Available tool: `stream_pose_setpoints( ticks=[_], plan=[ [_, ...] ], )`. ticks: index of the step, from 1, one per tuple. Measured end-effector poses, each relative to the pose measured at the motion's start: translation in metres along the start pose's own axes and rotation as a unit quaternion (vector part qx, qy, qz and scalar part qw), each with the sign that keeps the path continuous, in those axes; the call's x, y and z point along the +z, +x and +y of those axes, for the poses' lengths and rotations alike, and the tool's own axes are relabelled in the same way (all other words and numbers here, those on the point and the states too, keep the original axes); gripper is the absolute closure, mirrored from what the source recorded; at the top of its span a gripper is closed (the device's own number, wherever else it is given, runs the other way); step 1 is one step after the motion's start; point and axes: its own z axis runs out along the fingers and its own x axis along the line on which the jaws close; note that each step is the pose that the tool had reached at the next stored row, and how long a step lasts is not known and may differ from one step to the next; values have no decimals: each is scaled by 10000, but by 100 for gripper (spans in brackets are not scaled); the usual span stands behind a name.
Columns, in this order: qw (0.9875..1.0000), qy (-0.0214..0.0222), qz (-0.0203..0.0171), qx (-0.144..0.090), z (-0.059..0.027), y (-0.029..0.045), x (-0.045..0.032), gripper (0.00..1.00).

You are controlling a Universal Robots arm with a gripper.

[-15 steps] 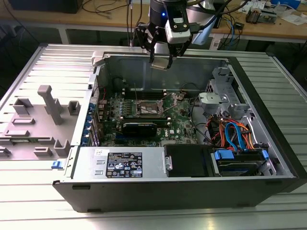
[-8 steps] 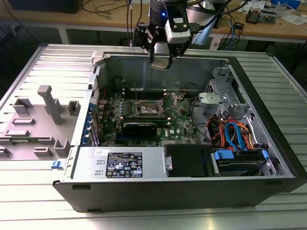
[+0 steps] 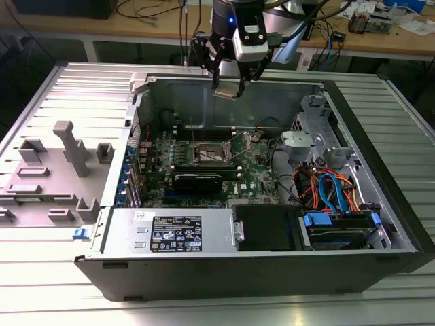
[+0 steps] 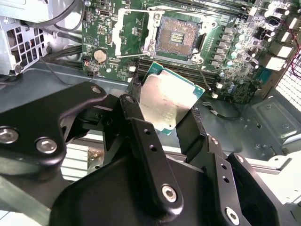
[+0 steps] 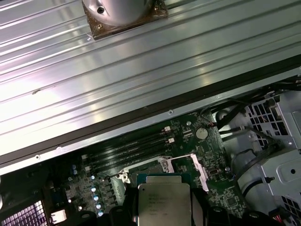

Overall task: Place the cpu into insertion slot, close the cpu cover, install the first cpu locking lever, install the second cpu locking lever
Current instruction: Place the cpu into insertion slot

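Ribbed metal bench (image 3: 204, 309) carries an open computer case (image 3: 224, 272). Above the case's far wall hangs the gripper (image 3: 229, 81), its fingers clamped on the cpu (image 4: 167, 101), which is tilted in the air. Below, on the motherboard (image 4: 235, 70), the insertion slot (image 4: 178, 36) lies bare, well apart from the cpu.

Open computer case (image 3: 272, 272) lies on counter (image 3: 41, 299). Motherboard (image 3: 258, 170) inside case, toward exterior view's left; insertion slot (image 3: 209, 153) on it. Power supply (image 3: 177, 234) along case's near side. Drive bay (image 3: 333, 197) at exterior view's right. Fixture tray (image 3: 54, 170) on counter, left of case. Claw (image 3: 230, 80) above case's far wall, cpu (image 3: 228, 91) between its fingers, well apart from slot.
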Motion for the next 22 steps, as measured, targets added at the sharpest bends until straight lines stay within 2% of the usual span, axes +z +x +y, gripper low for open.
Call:
stream_pose_setpoints(
  ticks=[8,22],
  plan=[
    [9999,-2,-10,110,-3,-1,0,46],
    [9999,-3,-13,139,-6,-2,1,46]
  ],
)
